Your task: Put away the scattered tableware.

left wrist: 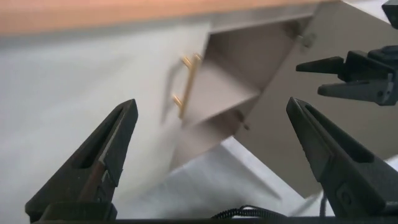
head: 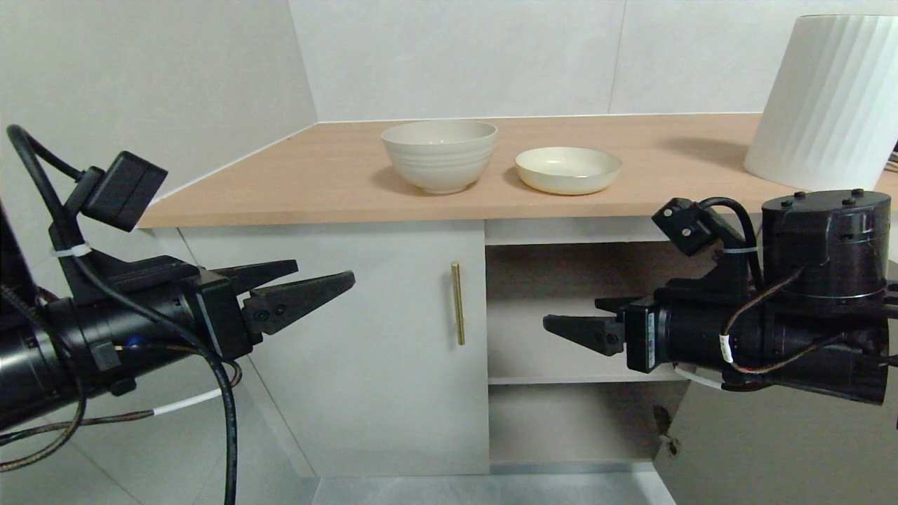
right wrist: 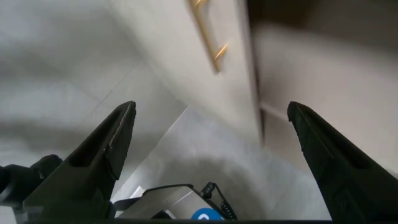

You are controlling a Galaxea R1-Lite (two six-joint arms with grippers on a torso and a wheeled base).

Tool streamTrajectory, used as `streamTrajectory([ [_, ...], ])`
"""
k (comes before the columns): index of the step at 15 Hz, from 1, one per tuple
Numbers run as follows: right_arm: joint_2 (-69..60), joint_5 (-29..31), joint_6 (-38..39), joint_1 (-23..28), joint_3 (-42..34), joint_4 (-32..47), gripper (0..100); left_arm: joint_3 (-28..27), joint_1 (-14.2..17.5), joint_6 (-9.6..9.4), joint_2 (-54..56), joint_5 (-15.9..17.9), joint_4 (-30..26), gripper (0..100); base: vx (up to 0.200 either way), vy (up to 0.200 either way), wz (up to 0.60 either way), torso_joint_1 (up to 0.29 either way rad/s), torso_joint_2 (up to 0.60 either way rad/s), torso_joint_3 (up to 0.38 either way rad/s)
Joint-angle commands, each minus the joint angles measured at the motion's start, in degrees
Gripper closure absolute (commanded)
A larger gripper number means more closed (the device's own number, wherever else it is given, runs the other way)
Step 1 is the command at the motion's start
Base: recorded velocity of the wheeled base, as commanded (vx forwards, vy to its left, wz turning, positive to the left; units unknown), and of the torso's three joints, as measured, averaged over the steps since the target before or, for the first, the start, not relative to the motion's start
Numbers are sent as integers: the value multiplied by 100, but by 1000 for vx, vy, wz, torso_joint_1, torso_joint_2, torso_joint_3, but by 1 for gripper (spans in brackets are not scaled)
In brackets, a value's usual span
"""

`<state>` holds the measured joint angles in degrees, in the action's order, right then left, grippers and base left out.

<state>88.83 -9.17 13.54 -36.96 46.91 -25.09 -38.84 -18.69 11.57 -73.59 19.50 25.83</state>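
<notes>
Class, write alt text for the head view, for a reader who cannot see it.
A bowl and a shallow dish sit side by side on a wooden counter above a cupboard whose right side stands open. The left tool and right tool, both open, hang before it.

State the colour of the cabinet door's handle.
Gold; the handle shows best in the head view.

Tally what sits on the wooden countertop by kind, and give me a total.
Bowl: 1
Shallow dish: 1
White ribbed shade: 1
Total: 3
</notes>
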Motion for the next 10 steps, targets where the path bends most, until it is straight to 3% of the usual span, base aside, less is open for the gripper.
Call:
streamTrajectory([
  [1, -59, -24, -18, -4, -59, -5, 0, -1, 6, 3, -23, 1, 1, 0, 200, 0, 0, 7, 2, -7],
  [2, -85, -24, -27, -4, -129, -31, 0, -1, 14, 3, -15, 1, 1, 0, 200, 0, 0, 2, 2, 2],
  [10, -138, -24, -238, 40, -217, -49, 0, -80, 14, 30, 29, -34, -70, 0, 0, 0, 0, 0, 0, 0],
])
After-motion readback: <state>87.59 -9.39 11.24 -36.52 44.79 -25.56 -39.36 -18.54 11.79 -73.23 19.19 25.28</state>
